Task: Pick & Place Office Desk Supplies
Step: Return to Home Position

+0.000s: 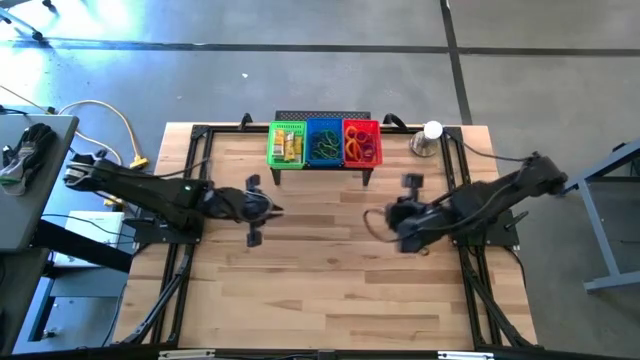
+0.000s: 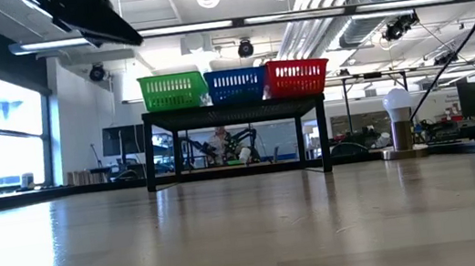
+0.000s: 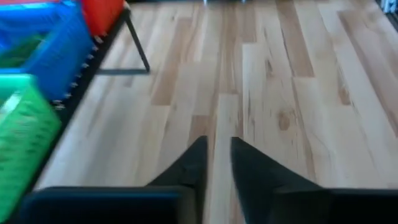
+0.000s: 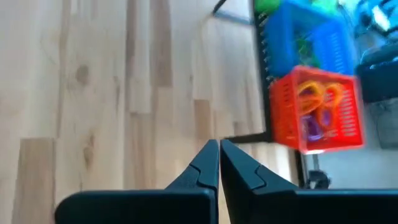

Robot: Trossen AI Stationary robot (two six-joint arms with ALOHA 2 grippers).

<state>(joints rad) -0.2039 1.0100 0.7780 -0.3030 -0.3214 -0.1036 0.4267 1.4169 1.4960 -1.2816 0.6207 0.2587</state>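
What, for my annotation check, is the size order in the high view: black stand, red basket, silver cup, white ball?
1. black stand
2. red basket
3. silver cup
4. white ball

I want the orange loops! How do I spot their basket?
On the wooden table, at its back edge, a black stand holds three baskets in a row. Yours is the red basket, at the end nearest the silver cup with a white ball. Its neighbour, the blue basket, holds green loops instead.
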